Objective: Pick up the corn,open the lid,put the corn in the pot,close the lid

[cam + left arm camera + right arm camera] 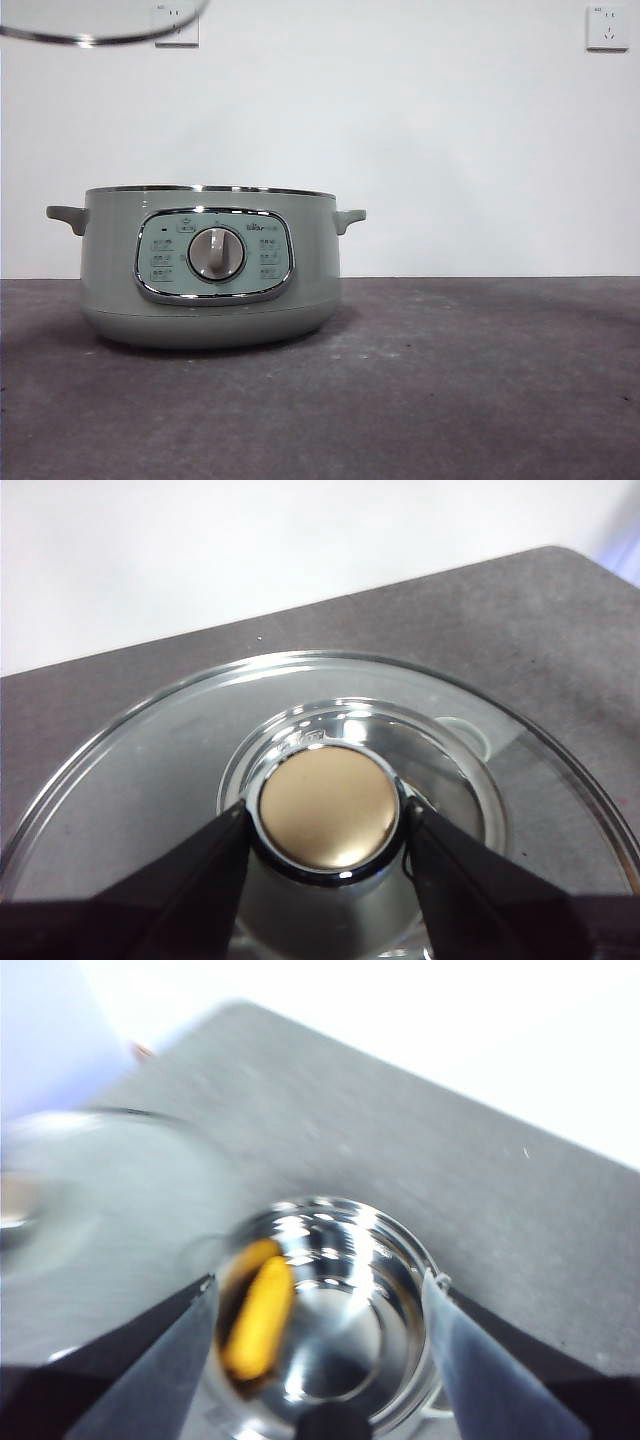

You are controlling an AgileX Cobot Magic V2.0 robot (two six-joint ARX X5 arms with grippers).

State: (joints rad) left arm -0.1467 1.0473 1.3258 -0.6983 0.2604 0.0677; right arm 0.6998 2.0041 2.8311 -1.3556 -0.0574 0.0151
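The sage-green pot (212, 305) stands uncovered on the dark table, left of centre in the front view. Its clear glass lid (100, 28) hangs high at the top left. In the left wrist view my left gripper (325, 815) is shut on the lid's round knob (328, 805), with the glass lid (150, 780) spread below. My right gripper (318, 1282) hovers open over the pot's shiny inner bowl (400, 1245). The yellow-orange corn (258, 1320) lies inside the bowl near its wall. The lid (90, 1190) shows blurred beside the pot.
The grey table (480, 380) stretches to the right of the pot. A white wall with two power outlets (608, 27) stands behind. Neither arm itself shows in the front view.
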